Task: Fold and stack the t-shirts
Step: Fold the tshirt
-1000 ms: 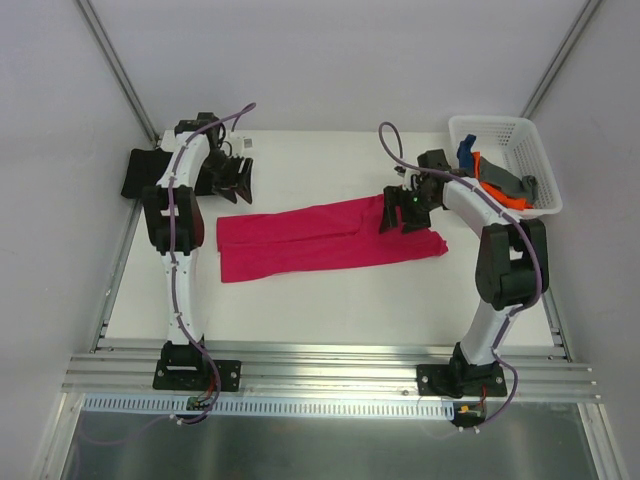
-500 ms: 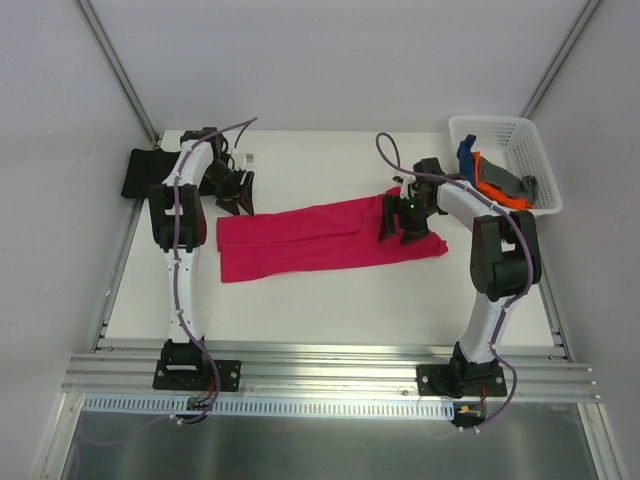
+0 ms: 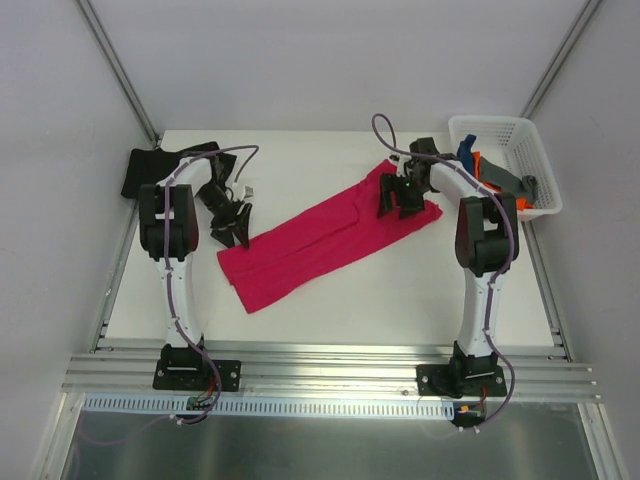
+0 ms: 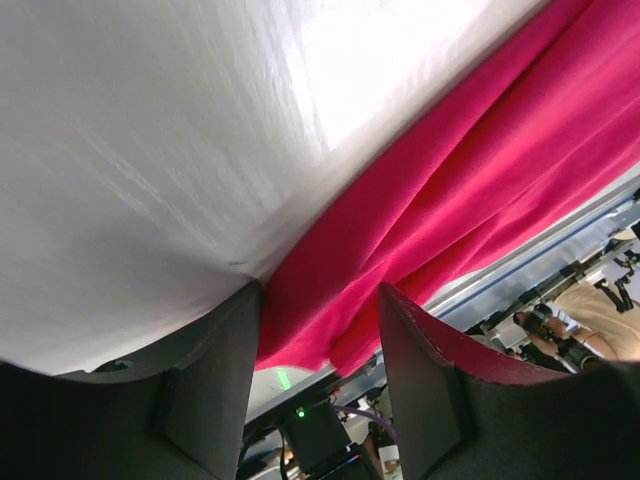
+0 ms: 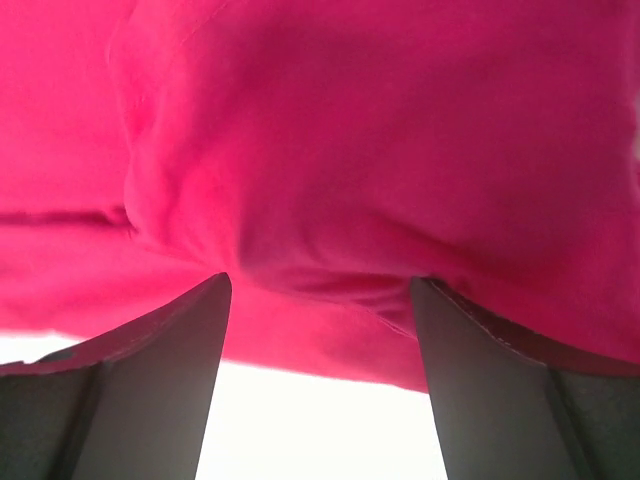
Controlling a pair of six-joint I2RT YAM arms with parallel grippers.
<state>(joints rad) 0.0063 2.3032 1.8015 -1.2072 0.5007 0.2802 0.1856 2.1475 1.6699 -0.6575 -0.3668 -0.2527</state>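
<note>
On the tabletop the pink shirt lies stretched slantwise. Left fingers, half open, and right fingers, wide, straddle its ends, gripping nothing, pressing on it to turn it on the table.

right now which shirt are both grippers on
The crimson-pink shirt, stretched diagonally: left gripper at its left end, right gripper at its right end. The black shirt and the shirts in the basket lie untouched.

T-shirt lies slantwise on table, left hand at its left end, right hand at its far-right end. Basket far right; second shirt far left.
</note>
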